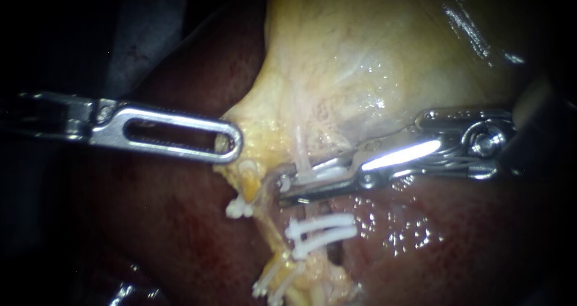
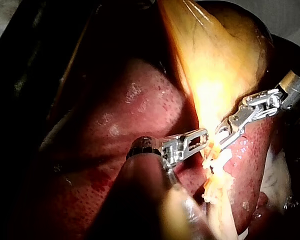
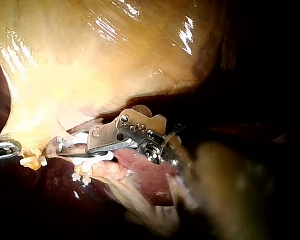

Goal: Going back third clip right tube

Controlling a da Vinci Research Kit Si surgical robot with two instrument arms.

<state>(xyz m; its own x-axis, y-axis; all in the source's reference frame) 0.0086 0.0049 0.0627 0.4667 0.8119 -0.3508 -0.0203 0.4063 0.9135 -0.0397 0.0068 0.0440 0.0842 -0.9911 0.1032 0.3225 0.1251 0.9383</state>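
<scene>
The pale yellow gallbladder [image 1: 372,53] narrows down to two tubes over the dark red liver [image 1: 150,222]. My left instrument [image 1: 231,145], a slotted jaw coming in from the left, is shut on the gallbladder's lower edge, beside the left tube. That tube carries a white clip [image 1: 239,208]. My right instrument [image 1: 287,189] reaches in from the right, its jaws slightly apart around the right tube [image 1: 300,146]. A white clip [image 1: 321,174] lies between them across the tube. Two more white clips [image 1: 320,232] sit on the right tube just below. In the right wrist view the jaws [image 3: 70,147] straddle the tube.
Further white clips [image 1: 270,285] sit low on the yellow stalk, near the bottom edge. Wet, glistening liver [image 1: 421,240] lies under my right instrument's shaft. Dark background fills the far left.
</scene>
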